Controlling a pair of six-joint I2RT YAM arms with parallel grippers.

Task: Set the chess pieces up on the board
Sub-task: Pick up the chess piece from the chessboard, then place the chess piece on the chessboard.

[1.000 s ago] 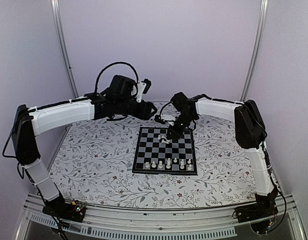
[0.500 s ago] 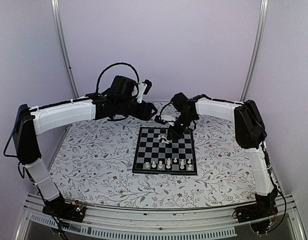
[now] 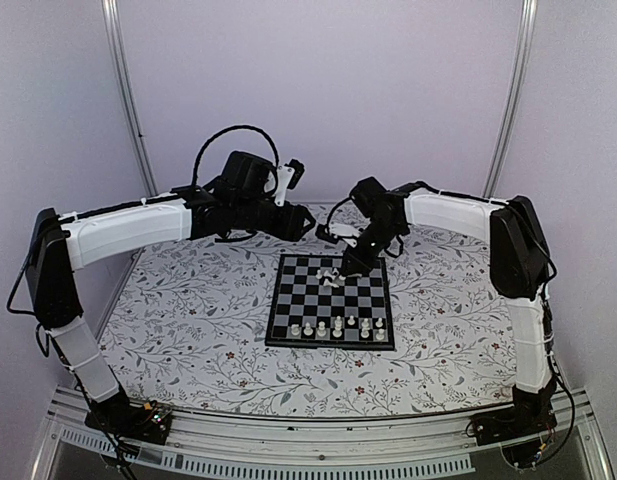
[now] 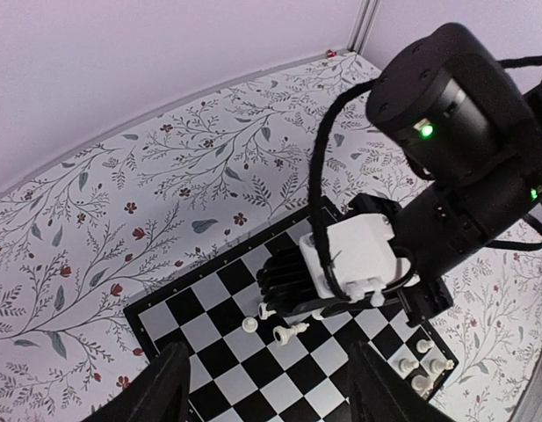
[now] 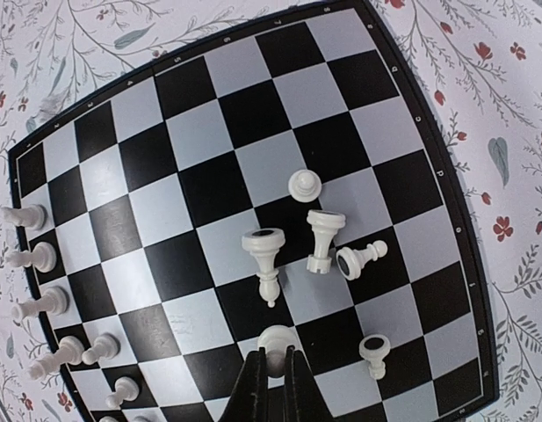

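Your right hand (image 5: 275, 359) pinches one white chess piece (image 5: 278, 338) low on the board (image 5: 209, 123), so you can stand it up. Your left hand (image 4: 269, 378) hangs above, spread wide, holding nothing.

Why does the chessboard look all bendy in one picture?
Right wrist view: the close wide lens bows the edges of the board outward. Top external view: it looks straight-edged, though the chess pieces are tiny. Left wrist view: the fingers of the left end effector look dark and soft.

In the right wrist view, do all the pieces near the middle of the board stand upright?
No, at least three pieces there lie tipped on their sides on the board.
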